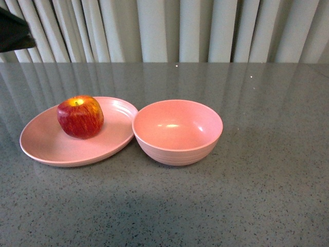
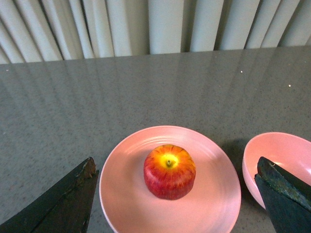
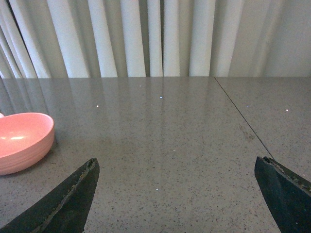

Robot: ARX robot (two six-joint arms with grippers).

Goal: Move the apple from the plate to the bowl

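A red streaky apple [image 1: 80, 117] with a yellow stem dip sits upright on the shallow pale pink plate [image 1: 46, 144], toward its far side. The deeper pink bowl [image 1: 177, 131] stands empty just right of the plate, their rims touching or nearly so. In the left wrist view my left gripper [image 2: 176, 162] is open, still short of the apple [image 2: 169, 171] and slanted toward it, one dark finger to each side, well clear of it, with the plate [image 2: 214, 204] below and the bowl [image 2: 277, 153] beside it. My right gripper [image 3: 176, 161] is open over bare table, right of the bowl [image 3: 22, 141].
The grey speckled table [image 1: 257, 195] stretches around the dishes, with a seam [image 3: 240, 119] running across it on the right. Pale curtains [image 1: 169, 31] hang behind the far edge. A dark part of the left arm [image 1: 13, 31] shows at the upper left.
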